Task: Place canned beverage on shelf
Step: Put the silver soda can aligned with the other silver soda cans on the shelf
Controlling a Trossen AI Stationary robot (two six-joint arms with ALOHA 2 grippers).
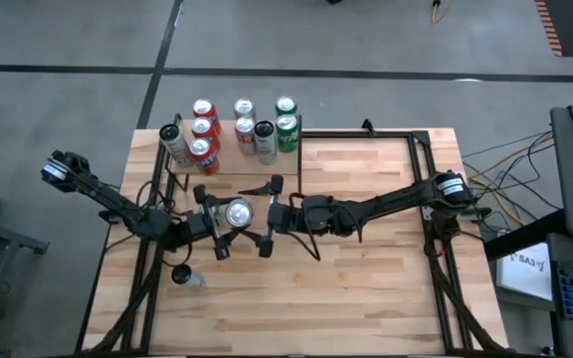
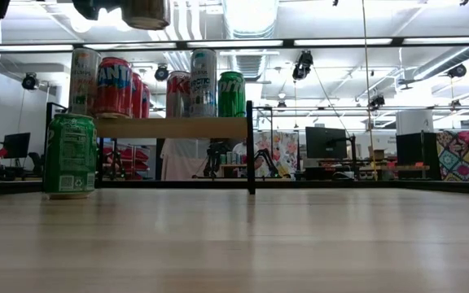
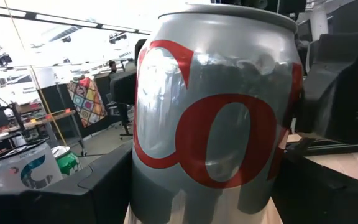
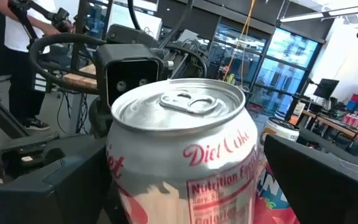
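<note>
Diet Coke can [image 1: 238, 213], silver with red lettering and its pull-tab up, sits upright between my two grippers, above the tabletop [image 1: 366, 288] toward its left edge, off the shelf [image 1: 229, 159] at the far left corner. My left gripper [image 1: 229, 221] pinches the can, jaws spread to its width. My right gripper [image 1: 269, 217] flanks the can's other side, jaws fully spread; whether they touch it I cannot tell.
</note>
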